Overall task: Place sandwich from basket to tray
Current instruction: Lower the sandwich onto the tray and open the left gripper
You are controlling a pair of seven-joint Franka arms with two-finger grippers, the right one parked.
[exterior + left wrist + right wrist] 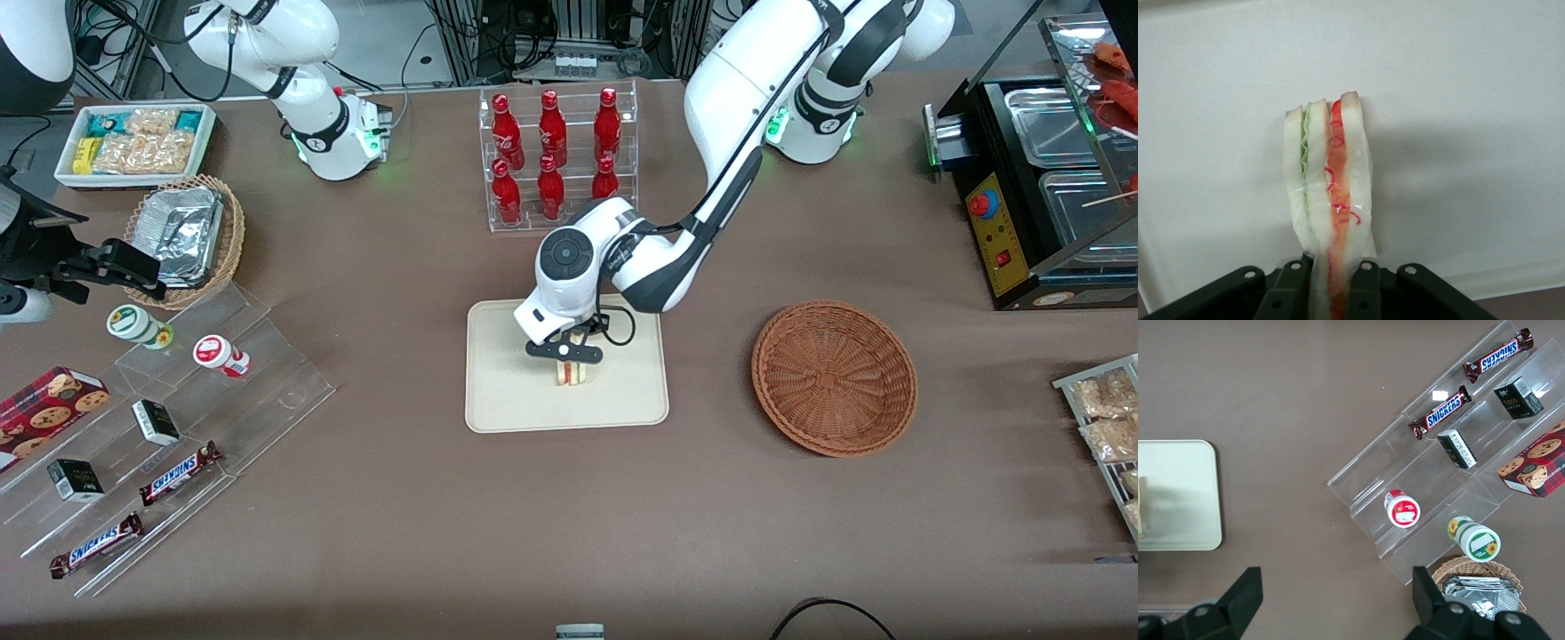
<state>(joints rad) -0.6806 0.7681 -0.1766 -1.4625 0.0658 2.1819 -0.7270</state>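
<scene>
Two fingers (1365,283) pinch layered sandwich (570,371) on smooth tray (507,400).

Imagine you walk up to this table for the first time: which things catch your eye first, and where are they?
Mid-table, the gripper hangs over the cream tray, shut on a sandwich standing upright on the tray. The empty reddish-brown basket sits beside the tray, toward the working arm's end. Farther from the front camera, red bottles fill a clear rack.
</scene>
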